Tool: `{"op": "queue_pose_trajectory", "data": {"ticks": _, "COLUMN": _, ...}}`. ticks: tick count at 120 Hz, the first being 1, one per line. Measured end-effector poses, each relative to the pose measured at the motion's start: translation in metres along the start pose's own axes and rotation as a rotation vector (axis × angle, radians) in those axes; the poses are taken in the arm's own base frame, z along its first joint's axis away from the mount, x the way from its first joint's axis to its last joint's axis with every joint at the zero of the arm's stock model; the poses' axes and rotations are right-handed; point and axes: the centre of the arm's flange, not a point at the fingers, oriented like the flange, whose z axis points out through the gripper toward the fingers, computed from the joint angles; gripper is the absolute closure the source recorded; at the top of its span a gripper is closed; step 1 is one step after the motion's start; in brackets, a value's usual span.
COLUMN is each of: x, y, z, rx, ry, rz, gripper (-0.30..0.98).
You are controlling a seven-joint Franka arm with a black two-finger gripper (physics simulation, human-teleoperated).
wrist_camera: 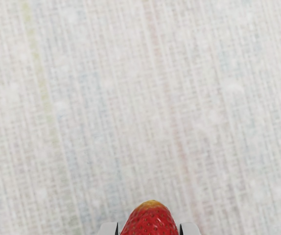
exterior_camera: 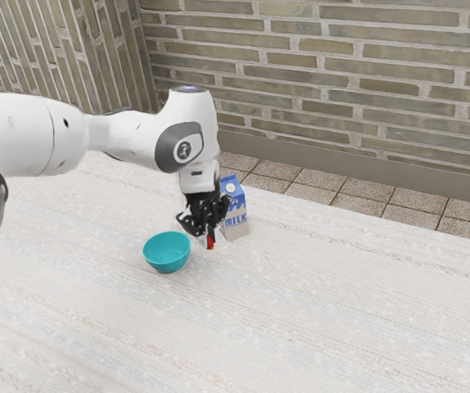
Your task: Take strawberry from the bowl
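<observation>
Strawberry (wrist_camera: 149, 223) pinched from both sides by the claw (exterior_camera: 209, 236), out at the bowl's (exterior_camera: 167, 253) three o'clock in the exterior view! Light, I'd say, but soft, slippery towards that taper; the fat middle wants a gentle, even squeeze

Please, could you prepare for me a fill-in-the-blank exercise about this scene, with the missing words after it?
Between its two fingers, the hand holds a red ____.
The blue-and-white carton carries the printed word ____.
The bowl stands on the ____.
The wall in the background is built of ____.

Missing words: strawberry; MILK; table; bricks.
</observation>
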Motion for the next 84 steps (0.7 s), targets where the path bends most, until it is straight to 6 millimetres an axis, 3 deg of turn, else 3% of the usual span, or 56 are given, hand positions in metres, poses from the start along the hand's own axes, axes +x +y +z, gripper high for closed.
{"op": "queue_pose_trajectory", "data": {"ticks": 8, "x": 0.036, "y": -0.008, "z": 0.013, "rx": -0.021, "ry": 0.015, "rz": 0.035, "gripper": 0.71}}
{"op": "queue_pose_trajectory", "data": {"ticks": 15, "x": 0.049, "y": -0.014, "z": 0.026, "rx": -0.038, "ry": 0.026, "rz": 0.042, "gripper": 0.71}}
{"op": "queue_pose_trajectory", "data": {"ticks": 30, "x": 0.053, "y": -0.017, "z": 0.043, "rx": -0.069, "ry": 0.035, "rz": 0.024, "gripper": 0.58}}
{"op": "queue_pose_trajectory", "data": {"ticks": 55, "x": 0.054, "y": -0.015, "z": 0.038, "rx": -0.079, "ry": 0.035, "rz": -0.002, "gripper": 0.31}}
{"op": "queue_pose_trajectory", "data": {"ticks": 62, "x": 0.058, "y": -0.011, "z": 0.0, "rx": -0.026, "ry": 0.031, "rz": -0.006, "gripper": 0.24}}
{"op": "queue_pose_trajectory", "data": {"ticks": 69, "x": 0.056, "y": 0.002, "z": -0.064, "rx": 0.059, "ry": 0.022, "rz": -0.045, "gripper": 0.18}}
{"op": "queue_pose_trajectory", "data": {"ticks": 79, "x": 0.003, "y": 0.053, "z": -0.173, "rx": 0.162, "ry": 0.015, "rz": -0.26, "gripper": 0.12}}
{"op": "queue_pose_trajectory", "data": {"ticks": 84, "x": -0.023, "y": 0.085, "z": -0.216, "rx": 0.188, "ry": 0.028, "rz": -0.391, "gripper": 0.1}}
